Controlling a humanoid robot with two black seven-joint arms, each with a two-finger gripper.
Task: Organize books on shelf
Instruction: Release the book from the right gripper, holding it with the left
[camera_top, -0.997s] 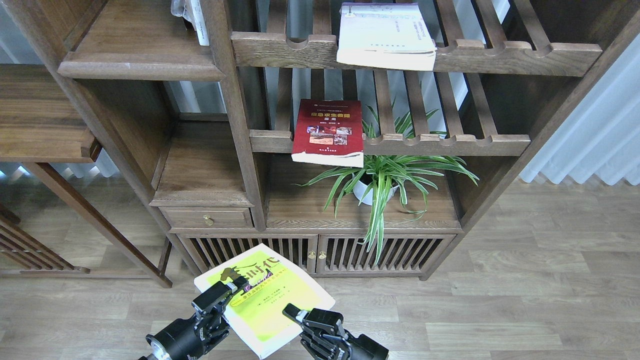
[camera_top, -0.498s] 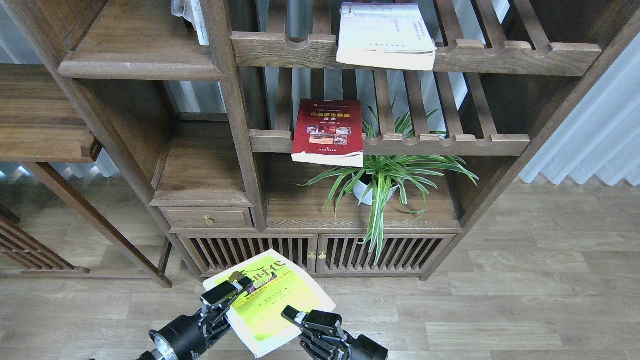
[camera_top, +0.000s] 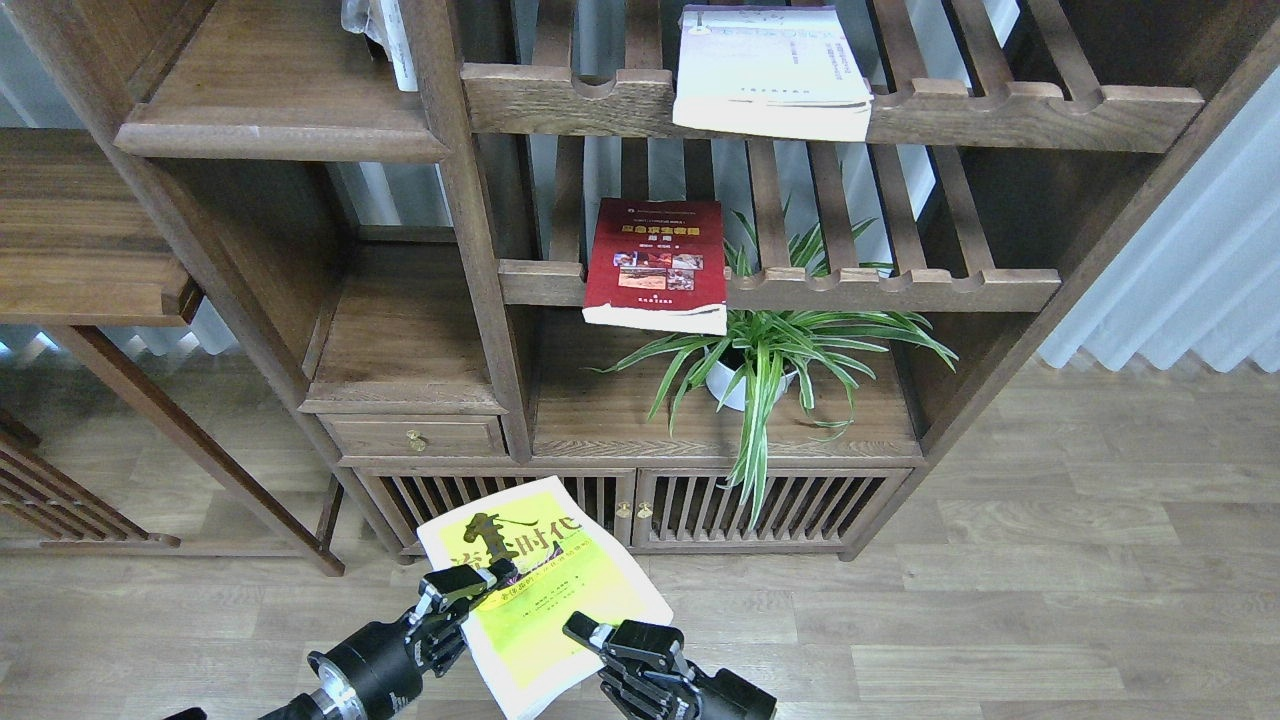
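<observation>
Down low at the front, the left pincer (camera_top: 478, 580) grips the left edge of the yellow book (camera_top: 535, 590), with a finger on its cover. That book is tilted in the air over the floor (camera_top: 1000, 600), in front of the small slatted doors (camera_top: 700, 505). Just right of it sits the right pincer (camera_top: 590, 632), close to the book's lower edge; it is closed. Higher up, the red book (camera_top: 658, 262) lies on the middle slatted rack (camera_top: 900, 288), sticking out over the front rail. A white book (camera_top: 770, 70) lies on the top rack (camera_top: 1050, 110). One plant (camera_top: 770, 350) stands under the red book. Left of the racks is the flat shelf (camera_top: 280, 95).
</observation>
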